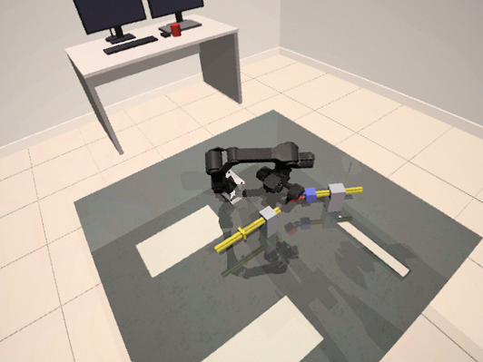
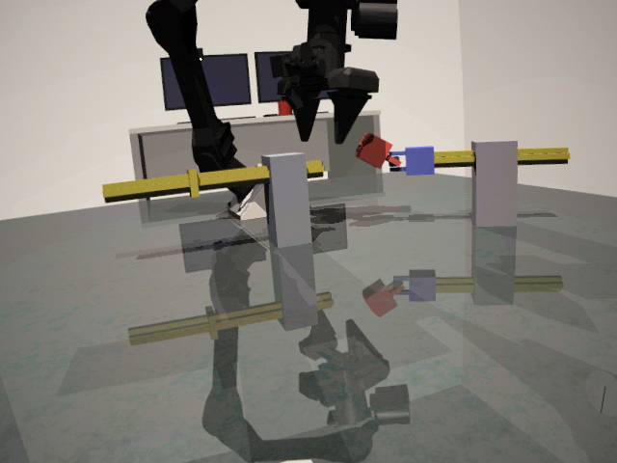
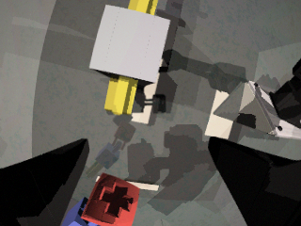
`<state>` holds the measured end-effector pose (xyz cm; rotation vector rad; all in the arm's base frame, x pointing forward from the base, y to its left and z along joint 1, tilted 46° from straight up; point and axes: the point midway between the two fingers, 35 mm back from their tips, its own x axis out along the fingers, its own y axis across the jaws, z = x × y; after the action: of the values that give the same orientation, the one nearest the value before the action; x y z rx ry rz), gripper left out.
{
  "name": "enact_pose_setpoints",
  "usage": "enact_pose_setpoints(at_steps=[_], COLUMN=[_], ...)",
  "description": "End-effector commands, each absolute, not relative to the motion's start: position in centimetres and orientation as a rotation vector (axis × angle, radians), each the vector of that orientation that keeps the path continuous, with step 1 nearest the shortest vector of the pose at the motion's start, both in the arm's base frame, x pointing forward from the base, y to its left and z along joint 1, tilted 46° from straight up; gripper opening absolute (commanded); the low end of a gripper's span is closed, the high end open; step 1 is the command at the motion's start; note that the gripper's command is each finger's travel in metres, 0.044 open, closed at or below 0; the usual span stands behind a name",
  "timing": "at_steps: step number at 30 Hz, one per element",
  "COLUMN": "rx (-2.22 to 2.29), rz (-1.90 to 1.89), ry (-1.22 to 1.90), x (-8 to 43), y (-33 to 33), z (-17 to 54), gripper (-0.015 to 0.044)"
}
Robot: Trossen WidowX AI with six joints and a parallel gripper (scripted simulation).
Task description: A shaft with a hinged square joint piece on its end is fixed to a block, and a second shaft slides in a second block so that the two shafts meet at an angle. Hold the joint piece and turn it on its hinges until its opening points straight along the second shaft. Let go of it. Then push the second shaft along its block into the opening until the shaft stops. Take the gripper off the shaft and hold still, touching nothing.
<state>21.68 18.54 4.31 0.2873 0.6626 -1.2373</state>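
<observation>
The red joint piece [image 1: 293, 200] [image 2: 373, 150] [image 3: 105, 181] hangs tilted on its hinges at the blue piece [image 1: 309, 194] [image 2: 419, 160] [image 3: 75, 217]. Its cross-shaped opening faces up toward the wrist camera. The fixed yellow shaft [image 1: 354, 189] [image 2: 543, 155] passes through its grey block [image 1: 335, 200] [image 2: 494, 184]. The second yellow shaft [image 1: 229, 242] [image 2: 144, 188] [image 3: 119, 96], with a collar [image 1: 241, 233] [image 2: 194, 183], sits in the other block [image 1: 268, 223] [image 2: 288, 199] [image 3: 129, 44]; its end is apart from the red piece. My gripper [image 2: 322, 141] [image 3: 150, 145] is open and empty, above and beside the red piece.
Pale flat panels [image 1: 179, 241] [image 1: 261, 348] and a narrow pale strip [image 1: 376, 249] lie on the dark glossy surface [image 1: 153, 321]. The arm's base [image 1: 233, 187] stands behind the second shaft. A desk [image 1: 157, 54] with monitors is farther back.
</observation>
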Motion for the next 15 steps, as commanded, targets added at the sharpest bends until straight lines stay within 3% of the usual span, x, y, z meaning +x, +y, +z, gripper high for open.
enact_pose_setpoints(at_steps=[1,15], rx=[0.364,0.645], rz=[-1.288,-1.425], ry=[0.577,0.284], x=[21.7,21.9], y=[18.1,17.0], z=[3.9,2.8], gripper=[0.044,0.044])
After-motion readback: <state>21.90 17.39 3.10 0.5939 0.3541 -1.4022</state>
